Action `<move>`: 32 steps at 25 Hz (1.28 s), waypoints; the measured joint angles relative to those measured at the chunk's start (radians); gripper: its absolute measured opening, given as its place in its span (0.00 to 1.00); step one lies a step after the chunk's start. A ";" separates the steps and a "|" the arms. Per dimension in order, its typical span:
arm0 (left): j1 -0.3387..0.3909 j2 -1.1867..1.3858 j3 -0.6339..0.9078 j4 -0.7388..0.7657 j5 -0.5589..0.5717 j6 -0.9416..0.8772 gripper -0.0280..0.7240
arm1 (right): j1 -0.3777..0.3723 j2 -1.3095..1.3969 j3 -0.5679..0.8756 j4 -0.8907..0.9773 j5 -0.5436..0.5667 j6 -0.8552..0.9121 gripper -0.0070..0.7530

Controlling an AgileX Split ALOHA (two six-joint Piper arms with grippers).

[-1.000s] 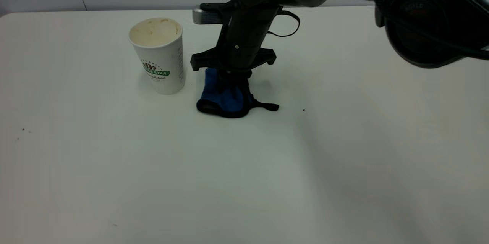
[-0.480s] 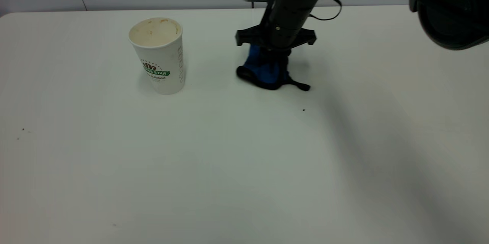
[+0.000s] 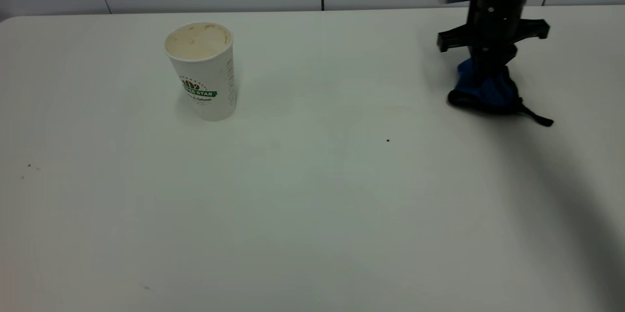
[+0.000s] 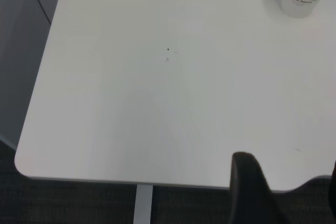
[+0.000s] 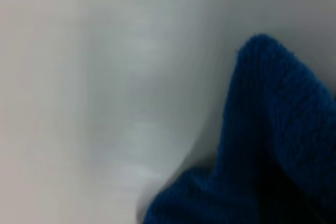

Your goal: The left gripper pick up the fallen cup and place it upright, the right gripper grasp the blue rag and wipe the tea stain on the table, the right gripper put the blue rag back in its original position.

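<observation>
The black right gripper [image 3: 489, 65] stands nearly vertical, well to the right of the tall white paper cup with the green logo [image 3: 202, 72], its fingers clamped on the bunched top of the small royal-blue fuzzy rag [image 3: 483, 91]. The rag's lower folds appear to rest on the plain white table [image 3: 312, 195]. Its long axis runs up into the fingers, and its short black strap [image 3: 537, 117] trails away from the cup.

The likely risk is at release: the fuzzy pile could cling to a finger and lift again. No tea stain is visible near the upright cup. The left gripper [image 4: 252, 192] is parked beyond the table edge, far from the cup; its fingers are apart.
</observation>
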 joint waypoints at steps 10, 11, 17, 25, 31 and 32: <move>0.000 0.000 0.000 0.000 0.000 0.000 0.57 | -0.043 0.002 -0.055 0.068 0.016 -0.044 0.34; 0.000 0.000 0.000 0.000 0.000 0.000 0.57 | -0.043 0.002 -0.055 0.068 0.016 -0.047 0.43; 0.000 0.000 0.000 0.000 0.000 0.000 0.57 | -0.044 -0.013 -0.055 0.127 0.019 -0.100 0.93; 0.000 0.000 0.000 0.000 0.000 0.000 0.57 | -0.022 -0.258 -0.037 0.288 0.022 -0.189 0.97; 0.000 0.000 0.000 0.000 0.000 0.000 0.57 | 0.019 -0.578 0.241 0.192 0.025 -0.169 0.97; 0.000 0.000 0.000 0.000 0.000 0.000 0.57 | 0.024 -0.633 0.317 0.181 0.026 -0.167 0.97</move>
